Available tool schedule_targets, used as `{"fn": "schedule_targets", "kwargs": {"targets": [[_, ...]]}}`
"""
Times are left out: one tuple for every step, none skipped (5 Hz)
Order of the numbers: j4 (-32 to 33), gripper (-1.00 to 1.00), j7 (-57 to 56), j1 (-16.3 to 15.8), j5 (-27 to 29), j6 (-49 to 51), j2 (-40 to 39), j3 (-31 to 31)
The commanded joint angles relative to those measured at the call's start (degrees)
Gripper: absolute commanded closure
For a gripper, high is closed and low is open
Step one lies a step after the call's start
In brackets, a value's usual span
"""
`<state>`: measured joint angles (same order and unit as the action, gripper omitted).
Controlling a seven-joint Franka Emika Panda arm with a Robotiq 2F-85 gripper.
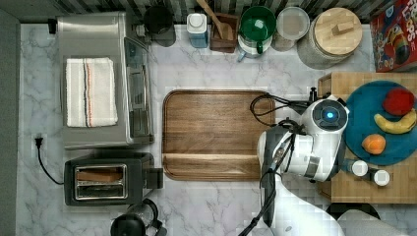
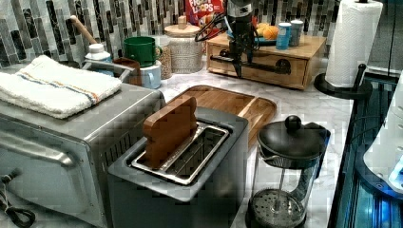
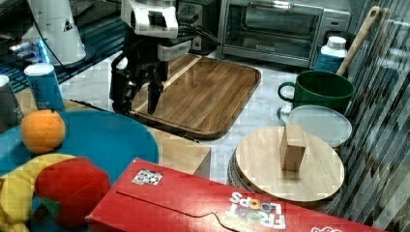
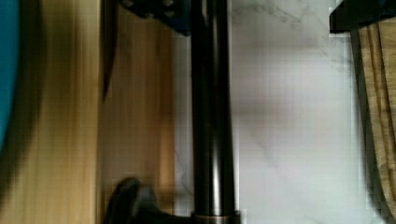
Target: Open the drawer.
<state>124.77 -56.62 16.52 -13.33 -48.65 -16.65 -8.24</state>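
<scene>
Hand [image 2: 239, 71] hangs open, fingers straddling the bar handle [image 4: 211, 116]; drawer [image 2: 266, 66] looks shut, so closing and pulling remain.

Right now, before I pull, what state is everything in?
drawer: looks shut
bar handle: between the fingers, not gripped
gripper: open
toaster oven: door shut
toaster: slice sticking up
French press: lid on
jar: lid on
</scene>
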Motion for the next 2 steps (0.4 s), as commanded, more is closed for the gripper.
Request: {"fn": "schedule_targets", "kwargs": {"targets": [[-6.56, -1.00, 2.85, -1.83, 3.77, -0.41, -3.22, 2.39], [-5.66, -1.00, 5.14, -3.69, 5.95, 0.22, -2.90, 3.67]]}}
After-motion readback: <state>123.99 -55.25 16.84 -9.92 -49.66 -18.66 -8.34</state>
